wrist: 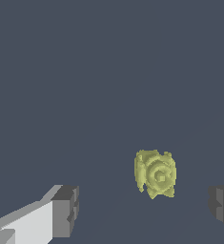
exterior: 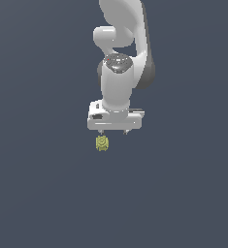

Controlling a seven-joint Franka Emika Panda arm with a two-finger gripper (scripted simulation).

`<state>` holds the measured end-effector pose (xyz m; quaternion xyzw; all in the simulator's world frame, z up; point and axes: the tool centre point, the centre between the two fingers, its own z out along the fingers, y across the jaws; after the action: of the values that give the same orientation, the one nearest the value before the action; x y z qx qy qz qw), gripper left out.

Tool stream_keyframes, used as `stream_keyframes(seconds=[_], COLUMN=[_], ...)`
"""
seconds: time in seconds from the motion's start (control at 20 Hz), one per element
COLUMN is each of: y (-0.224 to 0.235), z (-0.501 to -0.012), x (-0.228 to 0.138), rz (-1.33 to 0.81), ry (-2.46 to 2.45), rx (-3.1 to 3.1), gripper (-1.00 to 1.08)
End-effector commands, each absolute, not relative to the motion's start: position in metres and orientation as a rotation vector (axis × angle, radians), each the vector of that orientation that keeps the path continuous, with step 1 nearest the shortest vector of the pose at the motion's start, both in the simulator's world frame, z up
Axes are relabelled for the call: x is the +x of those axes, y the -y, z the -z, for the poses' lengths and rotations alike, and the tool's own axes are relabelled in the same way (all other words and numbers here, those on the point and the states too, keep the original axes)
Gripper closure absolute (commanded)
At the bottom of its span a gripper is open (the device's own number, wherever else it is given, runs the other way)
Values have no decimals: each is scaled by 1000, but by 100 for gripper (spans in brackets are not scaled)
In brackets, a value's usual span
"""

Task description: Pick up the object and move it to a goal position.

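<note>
The object (exterior: 102, 143) is a small yellow-green ridged lump lying on the dark floor. It sits just below the white gripper (exterior: 113, 131), under the finger on the exterior view's left. In the wrist view the object (wrist: 155, 173) lies between the two grey fingertips (wrist: 66, 210), nearer one of them and a little beyond their line. The gripper (wrist: 144, 209) is open and empty, its jaws wide apart. The fingers do not touch the object.
The white arm (exterior: 118, 63) rises above the gripper towards the top of the exterior view. The dark blue-grey floor (exterior: 47, 193) fills everything else. No goal marker shows in either view.
</note>
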<state>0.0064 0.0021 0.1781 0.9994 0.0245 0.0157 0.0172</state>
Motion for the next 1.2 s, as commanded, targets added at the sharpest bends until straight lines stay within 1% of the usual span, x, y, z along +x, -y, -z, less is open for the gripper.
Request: stream_keyframes(seconds=[0.0, 0.4, 0.65, 0.9, 1.15], y=[-2, 7, 8, 16, 35], z=[-178, -204, -202, -183, -143], x=[6, 19, 18, 13, -1], rz=[-49, -120, -117, -97, -55], ry=[-76, -121, -120, -123, -125], rx=[3106, 3085, 3086, 3095, 3115], gripper=[-92, -92, -92, -92, -92])
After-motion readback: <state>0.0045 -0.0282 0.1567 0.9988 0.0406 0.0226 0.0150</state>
